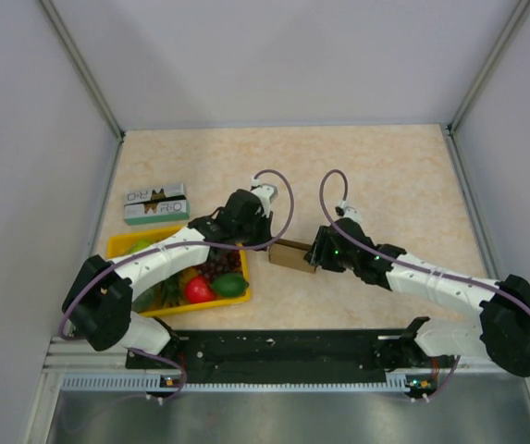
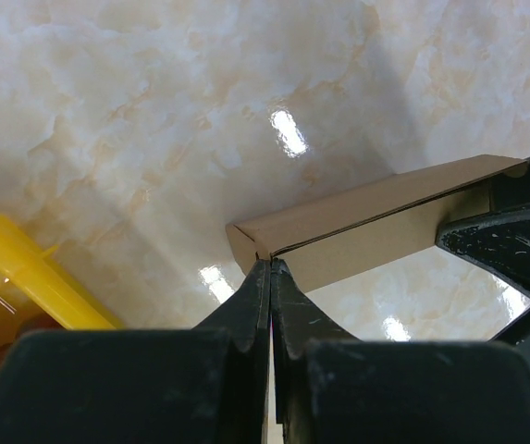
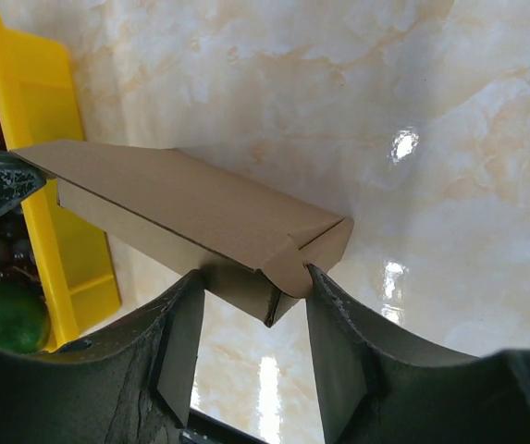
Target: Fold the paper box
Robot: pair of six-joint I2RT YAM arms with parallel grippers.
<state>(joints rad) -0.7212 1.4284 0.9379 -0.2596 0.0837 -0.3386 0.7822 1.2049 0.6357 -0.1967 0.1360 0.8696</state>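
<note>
The paper box (image 1: 289, 254) is a small brown cardboard piece, folded into a long, hollow shape, between my two grippers just right of the tray. My left gripper (image 1: 266, 245) is shut, and its tips (image 2: 270, 265) pinch the corner edge of the box (image 2: 366, 227), which casts a shadow on the table. My right gripper (image 1: 313, 257) is open at the box's other end. In the right wrist view its fingers (image 3: 253, 273) stand apart on either side of the box's (image 3: 181, 199) folded end flap, the tips just touching it.
A yellow tray (image 1: 121, 245) holding fruit sits left of the box; a red fruit (image 1: 198, 289), a green one (image 1: 230, 284) and dark grapes (image 1: 218, 266) lie in it. A green-and-white carton (image 1: 156, 203) lies behind the tray. Grey walls enclose the table.
</note>
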